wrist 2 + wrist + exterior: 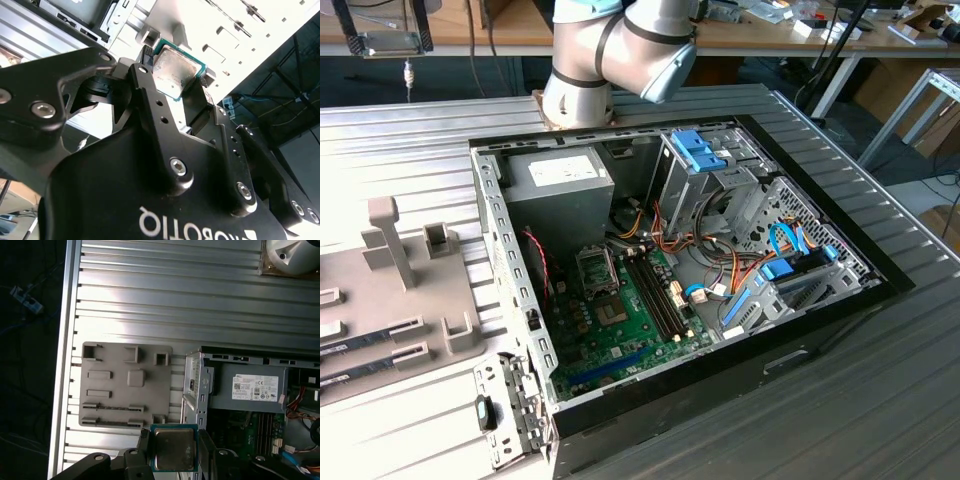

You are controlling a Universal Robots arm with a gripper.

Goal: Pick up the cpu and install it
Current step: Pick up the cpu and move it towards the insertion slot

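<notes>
In both wrist views my gripper [176,82] [173,452] is shut on the cpu [175,67] [172,446]. The cpu is a small flat square chip with a silvery metal top and a green rim, pinched by its two opposite edges between the black fingers [146,85]. In the first wrist view the held cpu hangs high above the table, over the gap between the grey holder plate [125,385] and the open computer case [197,390]. In the exterior view the silvery socket frame [597,268] lies on the green motherboard [620,335].
The arm [620,50] stands behind the case. Inside the case are a grey power supply [558,185], drive cages with blue clips [700,150], loose cables [720,270] and a dark chip [613,313]. The grey holder plate [400,300] lies on the ribbed metal table [880,380].
</notes>
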